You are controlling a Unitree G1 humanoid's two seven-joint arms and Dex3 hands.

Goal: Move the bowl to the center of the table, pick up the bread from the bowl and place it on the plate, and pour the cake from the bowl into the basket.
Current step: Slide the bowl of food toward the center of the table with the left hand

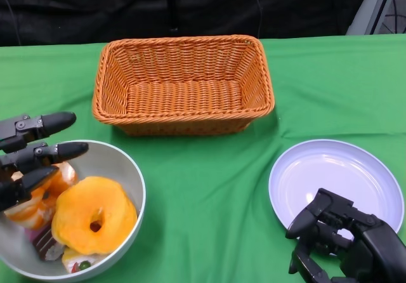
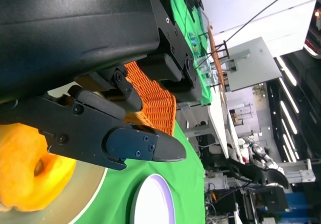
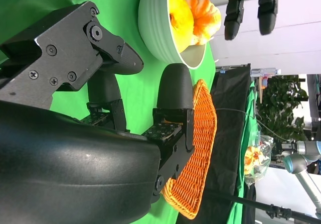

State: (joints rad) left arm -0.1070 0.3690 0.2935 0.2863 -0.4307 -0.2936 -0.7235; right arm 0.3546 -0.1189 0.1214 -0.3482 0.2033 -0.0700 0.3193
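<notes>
The grey bowl (image 1: 124, 172) stands at the near left of the green table. In it lie a ring-shaped orange bread (image 1: 95, 214), another orange piece (image 1: 44, 191) and small cake pieces (image 1: 49, 245). My left hand (image 1: 32, 156) hovers over the bowl's left side with its fingers stretched apart, holding nothing. The right wrist view shows the left hand (image 3: 251, 5) clear above the bowl (image 3: 160, 28) and bread (image 3: 193, 13). The pale lilac plate (image 1: 336, 178) lies empty at the right. My right hand (image 1: 349, 245) sits at the plate's near edge, fingers bent and empty.
The orange wicker basket (image 1: 184, 83) stands empty at the middle back. Bare green cloth (image 1: 209, 188) lies between bowl, basket and plate. The left wrist view shows the basket (image 2: 150, 98), plate (image 2: 150, 204) and bread (image 2: 30, 169) past my left hand (image 2: 115, 118).
</notes>
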